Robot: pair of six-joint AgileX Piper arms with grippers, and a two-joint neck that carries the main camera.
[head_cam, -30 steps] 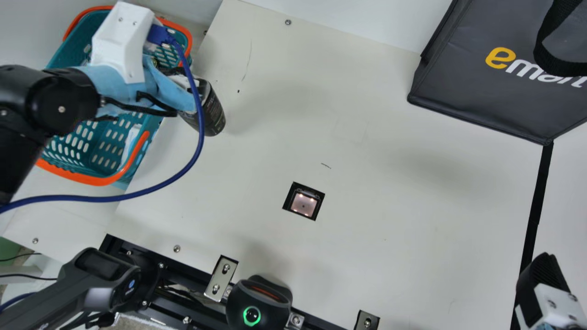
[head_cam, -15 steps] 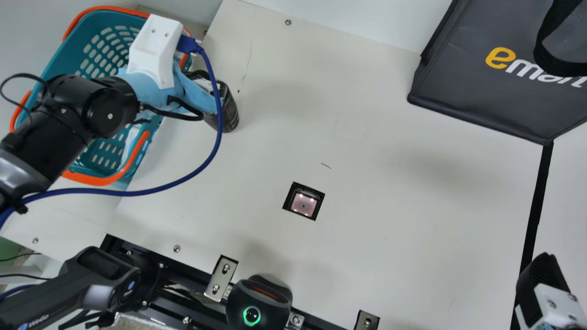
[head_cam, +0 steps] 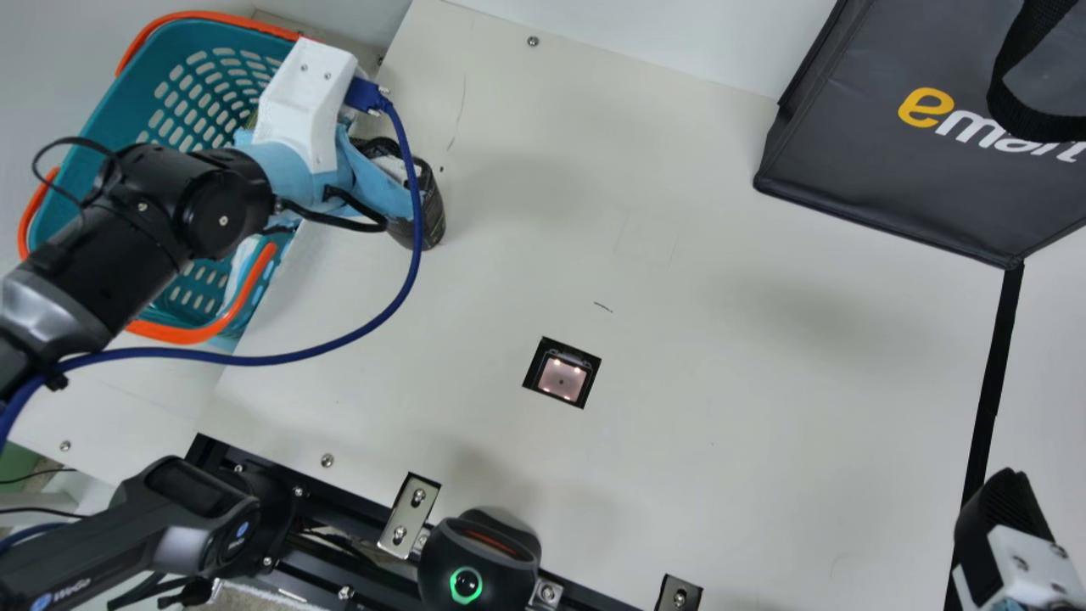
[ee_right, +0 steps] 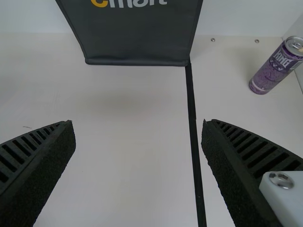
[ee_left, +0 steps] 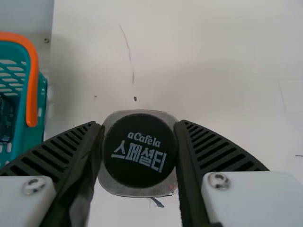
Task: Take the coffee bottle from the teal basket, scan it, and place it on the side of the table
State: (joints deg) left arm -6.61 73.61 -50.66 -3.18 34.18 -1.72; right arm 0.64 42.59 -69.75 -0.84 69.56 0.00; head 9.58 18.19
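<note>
Noting black, round-capped coffee bottle (head_cam: 433,212) clamped in black-ribbed left gripper (ee_left: 138,125), long axis seemingly near upright; lit square scanner window (head_cam: 562,379) at bottle's five o'clock, main view. Black-ribbed right gripper (ee_right: 138,124) farther, fingers apart.

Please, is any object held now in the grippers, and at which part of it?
The left gripper holds the coffee bottle by two opposite sides, around its capped end. The right gripper is open, with nothing between its fingers.

dark coffee bottle (head_cam: 434,212) with round black cap (ee_left: 140,163), held in left tool (head_cam: 397,182), beside orange-handled teal basket (head_cam: 100,106)
</note>
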